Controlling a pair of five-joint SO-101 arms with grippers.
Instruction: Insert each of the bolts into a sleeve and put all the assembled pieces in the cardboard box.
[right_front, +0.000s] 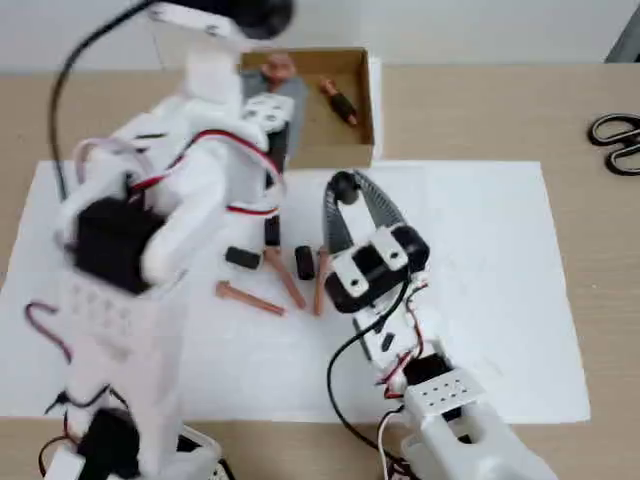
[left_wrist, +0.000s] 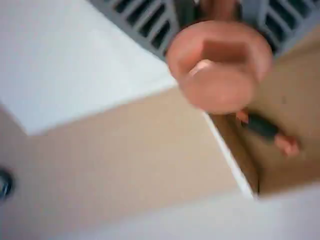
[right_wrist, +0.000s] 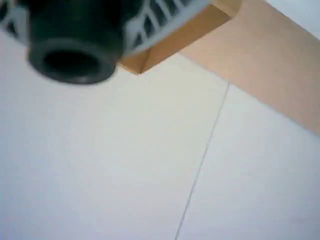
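Your left gripper pinched a bolt above the cardboard box; your right gripper clamped a sleeve just outside that box. Both looked light, rigid and smooth, so mid-body holds suited them.

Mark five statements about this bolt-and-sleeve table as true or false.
1. The left arm's jaws hold a copper-coloured bolt over the open cardboard box. True.
2. The right arm's jaws are empty. False: they grip a black cylindrical sleeve.
3. One assembled bolt-and-sleeve piece lies inside the box. True.
4. No loose bolts remain on the white paper sheet. False: three loose bolts lie on it.
5. The black-handled scissors lie in the box. False: they lie on the bare tabletop, far from the box.
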